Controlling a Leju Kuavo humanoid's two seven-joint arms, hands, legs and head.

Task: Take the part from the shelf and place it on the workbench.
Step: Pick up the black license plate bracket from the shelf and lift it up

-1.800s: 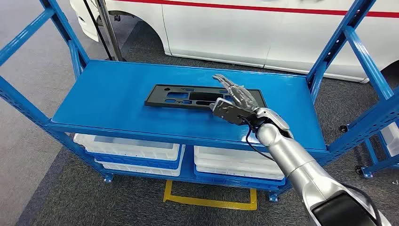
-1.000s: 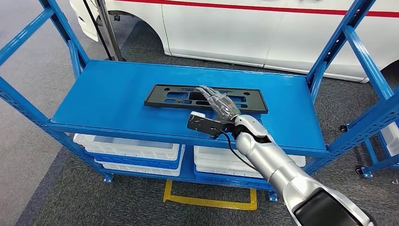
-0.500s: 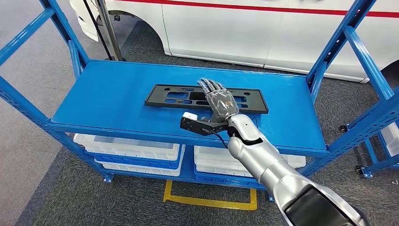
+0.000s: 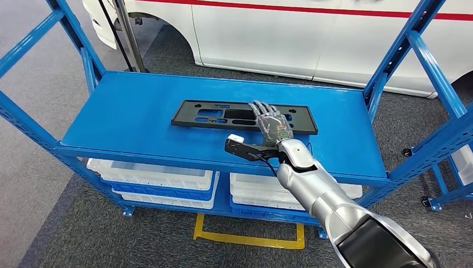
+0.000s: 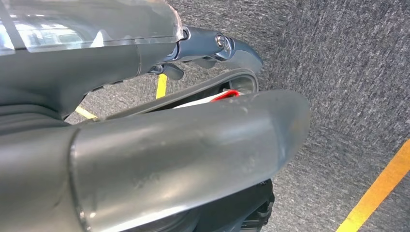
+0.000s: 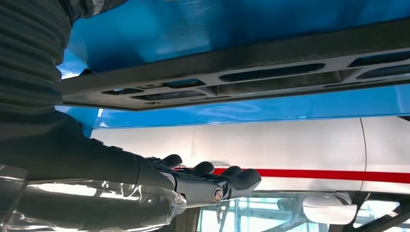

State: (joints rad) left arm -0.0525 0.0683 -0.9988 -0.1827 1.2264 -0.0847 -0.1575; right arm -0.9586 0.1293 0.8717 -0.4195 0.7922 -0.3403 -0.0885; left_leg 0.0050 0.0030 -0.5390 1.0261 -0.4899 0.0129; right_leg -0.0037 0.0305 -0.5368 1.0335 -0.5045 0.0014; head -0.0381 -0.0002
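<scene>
1. Part [image 4: 244,116]: flat black plastic panel with cut-outs, lying flat on top deck of blue shelf [image 4: 128,114], long side running left-right, toward the back-centre.
2. Right robot hand [image 4: 271,124]: palm down, fingers stretched out and apart, over the right half of part; grasping nothing. Right wrist view: fingers [image 6: 227,180] hanging clear above part [image 6: 232,79], visible gap.
3. Left robot hand [image 5: 145,159]: seen close up from its wrist view over grey carpet floor; open, holding nothing.
4. White bins [image 4: 150,177] on lower shelf level.
5. White car [image 4: 312,33] with red stripe behind shelf.
</scene>
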